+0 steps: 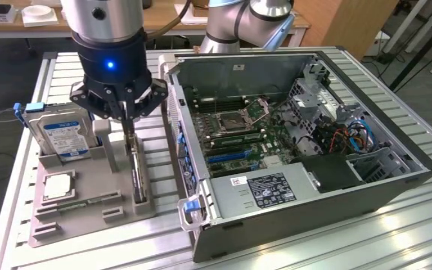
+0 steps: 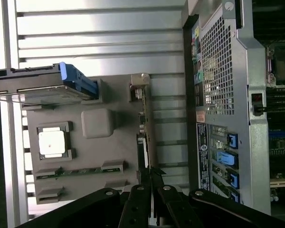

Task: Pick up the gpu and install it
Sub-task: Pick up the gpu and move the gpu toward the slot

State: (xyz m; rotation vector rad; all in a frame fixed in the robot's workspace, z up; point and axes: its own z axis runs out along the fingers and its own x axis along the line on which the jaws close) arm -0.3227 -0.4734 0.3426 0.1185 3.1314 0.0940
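The gpu [image 1: 136, 163] is a thin card standing on edge in a slot of the grey holder tray [image 1: 88, 222], to the exterior view's left of the open computer case [image 1: 306, 188]. My gripper [image 1: 129, 125] hangs straight above it with its black fingers pinched together on the card's upper edge. In the wrist view the gpu [image 2: 145, 118] runs as a narrow strip along the holder tray [image 2: 97, 124], and my gripper [image 2: 151, 176] is shut on its near end. The card's lower edge still looks seated in the slot.
On the same tray are a hard drive [image 1: 62, 132] with a blue-white label, a square processor [image 1: 57, 185] and a narrow memory stick [image 1: 81, 203]. The case's motherboard [image 1: 235, 140] lies exposed, with blue slots. Its rear panel [image 2: 218, 71] stands close beside the gpu.
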